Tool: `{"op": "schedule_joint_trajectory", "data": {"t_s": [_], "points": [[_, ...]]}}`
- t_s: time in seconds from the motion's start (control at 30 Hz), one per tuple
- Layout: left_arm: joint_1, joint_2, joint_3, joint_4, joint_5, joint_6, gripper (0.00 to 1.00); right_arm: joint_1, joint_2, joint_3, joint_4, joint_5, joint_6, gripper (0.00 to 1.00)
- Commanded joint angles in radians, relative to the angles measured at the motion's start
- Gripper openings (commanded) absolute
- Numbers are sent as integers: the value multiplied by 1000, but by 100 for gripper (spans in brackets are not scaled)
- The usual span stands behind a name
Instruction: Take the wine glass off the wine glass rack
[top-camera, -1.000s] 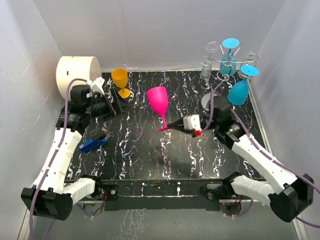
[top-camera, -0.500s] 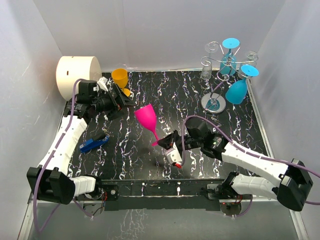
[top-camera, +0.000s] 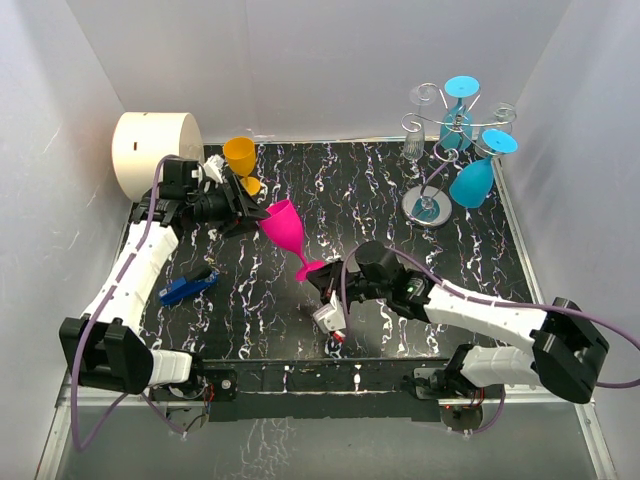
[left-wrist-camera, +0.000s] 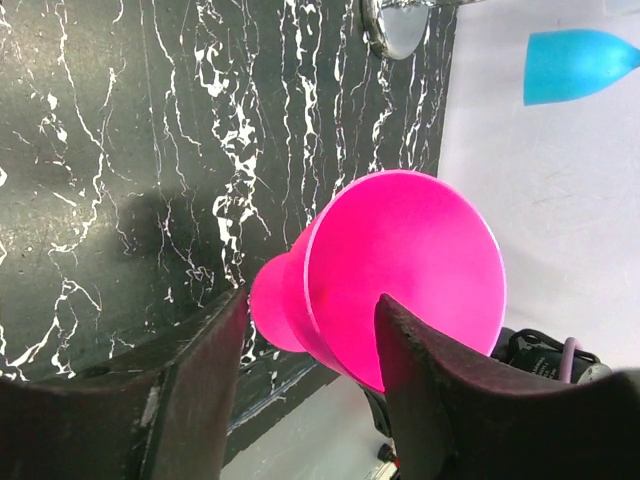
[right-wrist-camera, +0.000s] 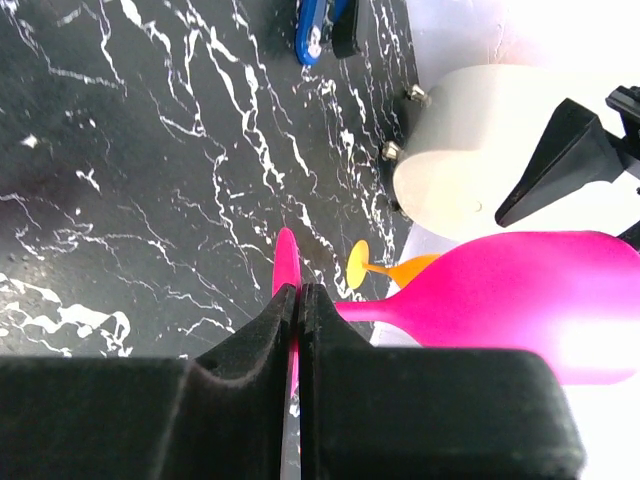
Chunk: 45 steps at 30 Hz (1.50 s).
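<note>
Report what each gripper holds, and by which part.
The right gripper holds the pink wine glass by the edge of its foot. The left gripper is open, astride the bowl, not closed on it.

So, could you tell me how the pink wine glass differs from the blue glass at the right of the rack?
The pink wine glass is tilted in the air, its foot pinched in the right tool; the blue glass hangs bowl-down from the wine glass rack. The pink one is off the rack; the blue one is on it. Both are opaque, stemmed glasses.
</note>
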Motion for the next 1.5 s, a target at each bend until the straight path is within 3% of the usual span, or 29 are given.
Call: {"op": "schedule_joint_trajectory", "data": {"t_s": [0.0,0.27,0.37,0.6,0.63,0.67,0.77,0.83,0.93,1.0,1.07,1.13,1.23,1.47], "points": [[-6,23,37,-75,52,57,49,2,34,2,180,70,-124,0],[-4,91,97,-102,42,98,6,1,160,35,258,137,-183,10],[-2,114,123,-119,9,113,0,0,193,33,309,135,-147,21],[0,170,245,-185,-265,194,0,-14,230,30,333,100,23,63],[1,182,271,-189,-316,206,0,-17,233,30,338,92,62,88],[2,193,286,-189,-368,221,0,-22,233,29,354,83,119,97],[7,232,321,-189,-518,252,0,-39,233,26,415,70,296,98],[14,260,336,-183,-591,266,0,-45,238,32,501,118,498,98],[24,298,345,-157,-650,282,0,-53,268,82,660,395,946,98],[29,324,352,-138,-672,290,0,-55,287,190,587,672,1224,98],[30,348,353,-115,-710,298,0,-74,307,352,342,819,1420,98],[36,377,350,-94,-751,304,0,-130,340,519,91,800,1610,98],[43,399,343,-51,-793,321,0,-218,380,687,-122,664,1730,98],[52,431,367,15,-840,353,0,-321,357,757,-190,471,1796,98]]}}
